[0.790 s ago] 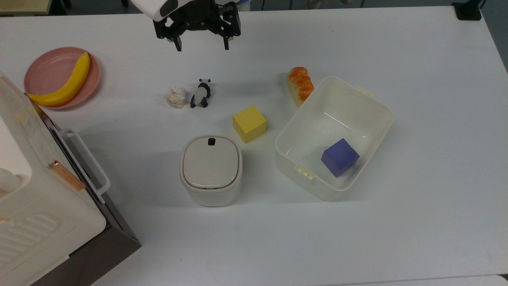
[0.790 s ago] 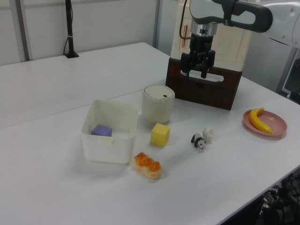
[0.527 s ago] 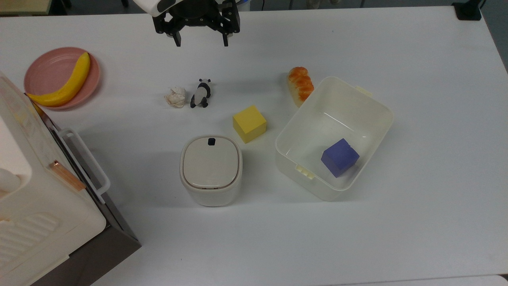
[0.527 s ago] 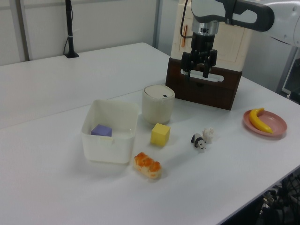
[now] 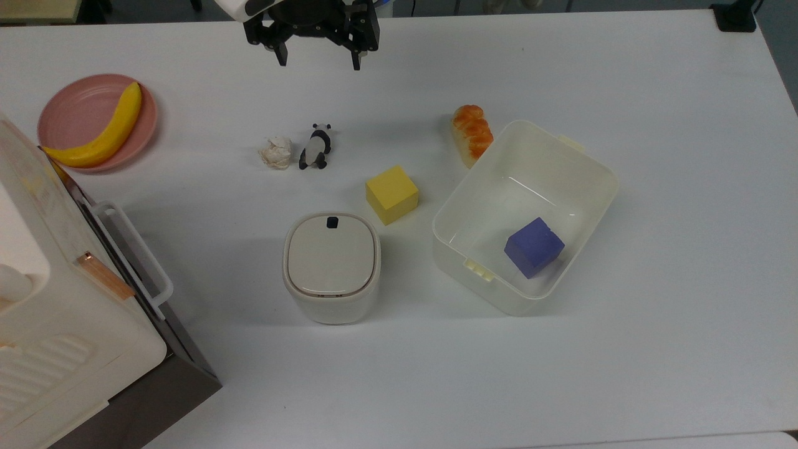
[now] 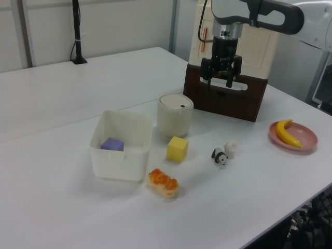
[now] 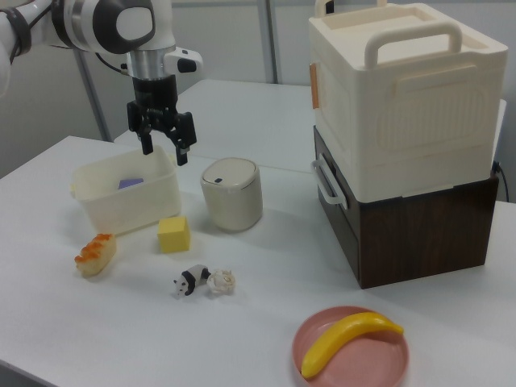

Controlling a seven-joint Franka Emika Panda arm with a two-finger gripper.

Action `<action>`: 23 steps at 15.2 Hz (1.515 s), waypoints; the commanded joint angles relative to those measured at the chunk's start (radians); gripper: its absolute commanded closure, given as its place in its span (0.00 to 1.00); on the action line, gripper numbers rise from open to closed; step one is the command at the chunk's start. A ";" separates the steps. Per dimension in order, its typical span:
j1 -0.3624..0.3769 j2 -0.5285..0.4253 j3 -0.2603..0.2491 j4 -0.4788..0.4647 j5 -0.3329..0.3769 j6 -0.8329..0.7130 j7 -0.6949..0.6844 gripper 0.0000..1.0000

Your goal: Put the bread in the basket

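So the black two-finger gripper (image 5: 319, 57) is hanging high over the white table (image 5: 654, 93) with its fingers spread apart and nothing between them. Looks like the reach-for-the-bread step, nothing grabbed yet.

The small oblong toy bread loaf (image 5: 472, 133), with its glossy orange-brown ridged crust and pale cream sides, lies well off to the gripper's right in the top view and a good way below it, flat on the table. It's touching or just beside the outer wall of the big cream-white translucent plastic basket (image 5: 598, 168), not inside.

My guess for the next move: swing across over the loaf, turn the fingers to straddle its narrow width, then drop. That glossy crust might be slippery.
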 commanded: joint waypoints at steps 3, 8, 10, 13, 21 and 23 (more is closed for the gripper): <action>0.012 -0.004 -0.012 -0.004 0.005 -0.023 0.013 0.00; 0.038 0.011 -0.006 -0.002 -0.054 -0.022 0.013 0.00; 0.041 0.016 -0.006 -0.002 -0.053 -0.021 0.017 0.00; 0.098 0.013 -0.015 -0.005 -0.065 -0.026 0.019 0.00; 0.086 0.017 -0.019 -0.008 -0.061 0.024 -0.024 0.00; 0.084 0.016 -0.019 -0.010 -0.059 0.032 -0.027 0.00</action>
